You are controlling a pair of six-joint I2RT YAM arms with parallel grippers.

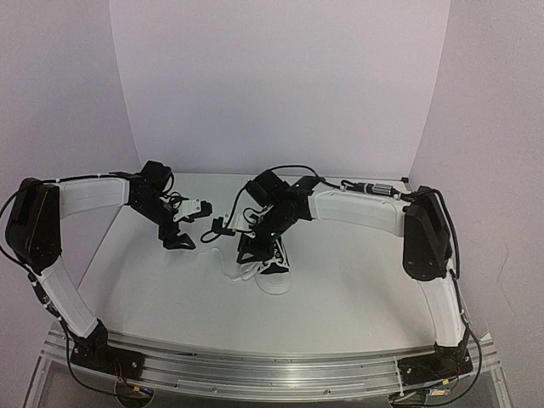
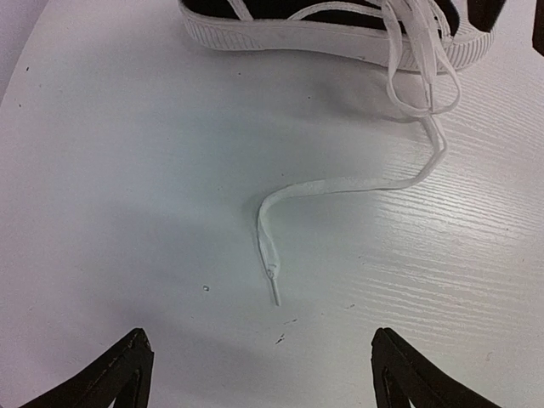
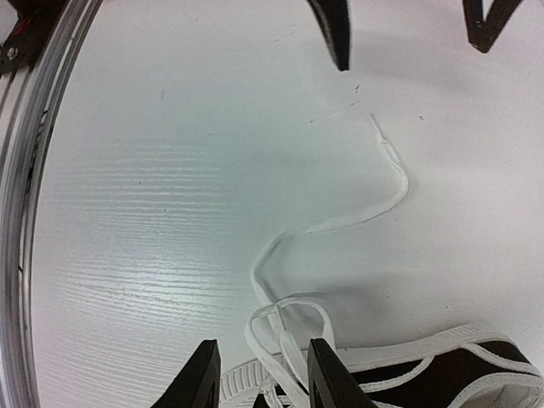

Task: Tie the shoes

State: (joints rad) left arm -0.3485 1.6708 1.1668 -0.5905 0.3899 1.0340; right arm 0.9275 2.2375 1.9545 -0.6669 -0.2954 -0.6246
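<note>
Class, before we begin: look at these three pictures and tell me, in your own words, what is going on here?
Two robot arms are working on tying a black and white sneaker that sits on a white table. The right gripper is at the shoe, jaws apart, with the lace loops between and just ahead of its fingers; it does not seem to pinch them. The left gripper is wide open and empty, facing the loose lace end trailing across the table. No bow is tied yet.

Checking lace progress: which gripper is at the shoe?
The right gripper: its jaws straddle the lace loops beside the sneaker. The left gripper hangs open apart from it, near the loose lace end.
</note>
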